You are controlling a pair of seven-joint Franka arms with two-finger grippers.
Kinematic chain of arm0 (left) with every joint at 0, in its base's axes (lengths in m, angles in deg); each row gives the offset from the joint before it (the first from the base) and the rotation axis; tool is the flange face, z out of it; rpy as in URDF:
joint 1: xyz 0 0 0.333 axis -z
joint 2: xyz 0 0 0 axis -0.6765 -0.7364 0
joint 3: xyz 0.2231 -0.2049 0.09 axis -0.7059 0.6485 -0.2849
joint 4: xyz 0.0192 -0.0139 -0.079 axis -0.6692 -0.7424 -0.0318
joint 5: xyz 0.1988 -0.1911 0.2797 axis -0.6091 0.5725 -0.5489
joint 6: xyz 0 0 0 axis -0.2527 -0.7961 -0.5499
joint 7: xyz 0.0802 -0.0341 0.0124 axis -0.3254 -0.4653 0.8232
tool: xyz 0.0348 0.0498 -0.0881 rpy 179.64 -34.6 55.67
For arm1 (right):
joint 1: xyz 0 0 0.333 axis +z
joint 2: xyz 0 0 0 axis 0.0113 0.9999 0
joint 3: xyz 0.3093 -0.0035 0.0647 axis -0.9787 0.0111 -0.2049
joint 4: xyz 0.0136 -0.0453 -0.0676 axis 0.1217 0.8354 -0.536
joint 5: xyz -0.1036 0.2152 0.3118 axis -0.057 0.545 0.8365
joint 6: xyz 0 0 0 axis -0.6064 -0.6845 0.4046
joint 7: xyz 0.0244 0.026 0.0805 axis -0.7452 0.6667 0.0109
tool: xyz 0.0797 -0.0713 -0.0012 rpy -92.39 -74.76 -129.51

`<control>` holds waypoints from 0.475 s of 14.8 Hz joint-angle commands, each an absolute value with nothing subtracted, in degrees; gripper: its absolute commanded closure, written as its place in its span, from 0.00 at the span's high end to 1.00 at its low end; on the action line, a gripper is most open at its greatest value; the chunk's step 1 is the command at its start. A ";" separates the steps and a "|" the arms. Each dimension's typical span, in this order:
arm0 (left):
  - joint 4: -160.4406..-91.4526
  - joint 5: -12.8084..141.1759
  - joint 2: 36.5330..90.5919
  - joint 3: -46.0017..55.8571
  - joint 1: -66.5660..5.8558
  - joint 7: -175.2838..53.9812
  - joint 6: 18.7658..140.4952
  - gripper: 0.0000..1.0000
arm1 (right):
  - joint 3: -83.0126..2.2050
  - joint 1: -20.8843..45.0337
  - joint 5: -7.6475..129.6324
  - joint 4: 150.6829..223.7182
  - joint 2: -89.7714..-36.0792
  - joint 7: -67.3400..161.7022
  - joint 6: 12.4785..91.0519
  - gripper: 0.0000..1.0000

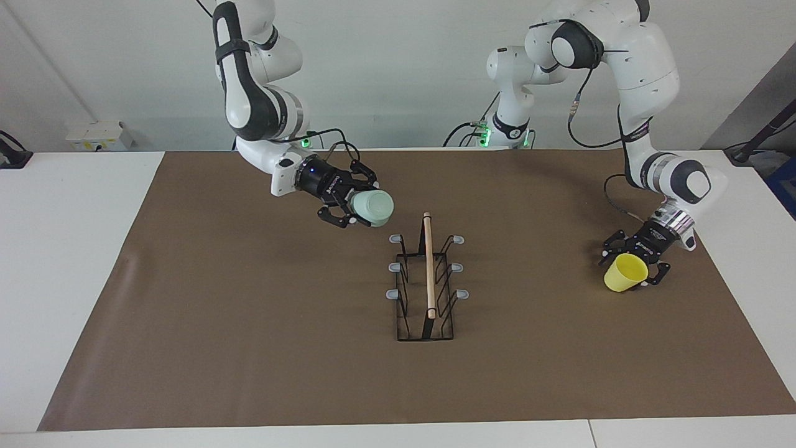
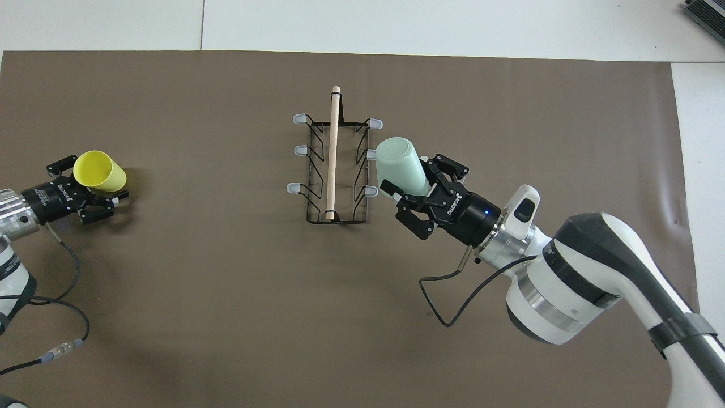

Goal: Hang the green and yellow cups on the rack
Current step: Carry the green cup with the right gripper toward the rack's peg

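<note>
Over the brown mat [image 1: 249, 348], toward the right arm's end of the rack [image 1: 401, 311], the right arm [image 1: 261, 112] carries the green cup [image 1: 373, 208] on its side in the air, near the grey-tipped prongs [image 1: 395, 239] but not touching them. The left arm [image 1: 647, 74] is low at its own end of the table, well apart from the rack.

Findings:
- Right gripper [image 2: 409, 175] is pinching the green cup at one end only. Judged risk: the cup may twist or slip when it is turned over.
- The cup's closed end faces the rack. If it is not turned mouth-down first, it would strike a prong and could push the light wire rack along the mat.
- Left gripper [image 1: 628, 269] has its fingers spread on either side of the tilted yellow cup [image 1: 622, 277]; contact cannot be told. A poorly centred squeeze could make the cup roll away
</note>
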State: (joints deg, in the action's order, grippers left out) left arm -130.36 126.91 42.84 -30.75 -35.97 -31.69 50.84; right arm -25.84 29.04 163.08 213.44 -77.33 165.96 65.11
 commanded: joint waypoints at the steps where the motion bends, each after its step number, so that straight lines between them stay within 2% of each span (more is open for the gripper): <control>1: -132.59 128.52 44.62 -30.62 -34.75 -32.50 53.13 0.97 | -25.64 30.87 168.11 213.97 -75.99 169.52 63.19 0.00; 3: -132.59 128.52 44.62 -30.62 -34.84 -32.41 52.96 0.82 | -25.64 31.23 169.62 214.05 -75.19 170.23 62.58 0.00; 6: -132.24 128.61 44.71 -30.62 -35.36 -32.24 52.17 0.00 | -25.64 32.20 171.47 214.14 -74.32 171.36 61.96 0.00; 7: -132.15 128.61 44.97 -30.62 -35.45 -32.24 51.64 0.00 | -25.64 32.20 171.47 214.32 -73.79 171.72 60.92 0.00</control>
